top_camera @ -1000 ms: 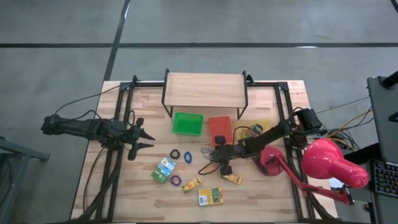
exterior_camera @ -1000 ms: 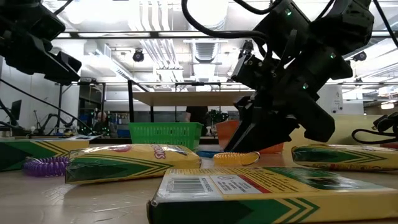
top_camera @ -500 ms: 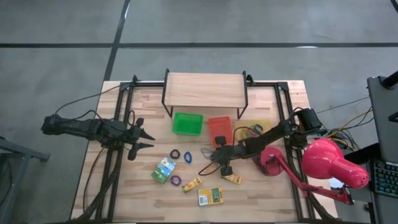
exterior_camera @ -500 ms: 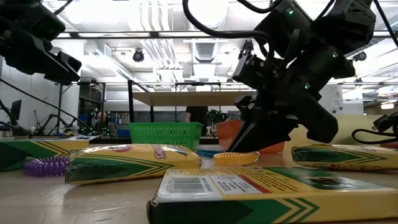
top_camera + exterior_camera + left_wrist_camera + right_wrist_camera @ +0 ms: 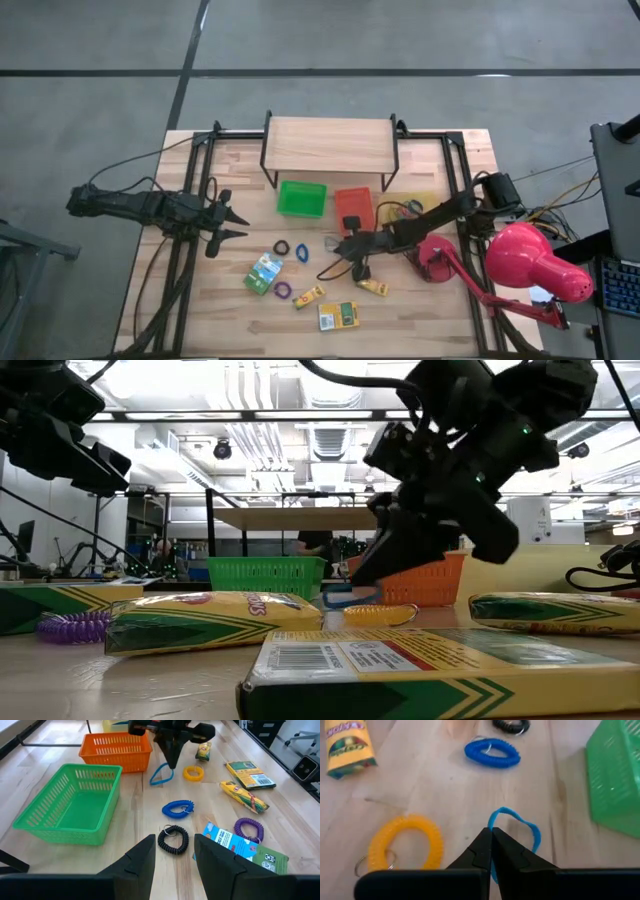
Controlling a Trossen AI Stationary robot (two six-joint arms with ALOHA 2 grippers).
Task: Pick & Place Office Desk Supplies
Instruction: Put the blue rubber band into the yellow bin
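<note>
The right claw is low over the middle of the desk, its fingers pressed together on the edge of a thin blue band loop; the loop hangs from the tips in the left wrist view, just in front of the orange tray, and the low view shows it lifted a little above the wood. Just beside it lies a yellow coiled band, flat on the desk; a blue coiled band lies farther on, with a black coiled band near it and a purple coiled band beside a green and white box.

The green tray sits next to the orange tray under the edge of a small wooden shelf; a yellow tray lies on the other side of the orange one, partly hidden by the right arm.

Three yellow boxes are scattered toward the near edge of the desk: a small slim box, a flat box with a green print, and a small box just below the right claw.

The left claw hovers over the left side of the desk, well apart from the supplies, its fingers spread and holding nothing.

A red desk lamp stands at the right edge.
</note>
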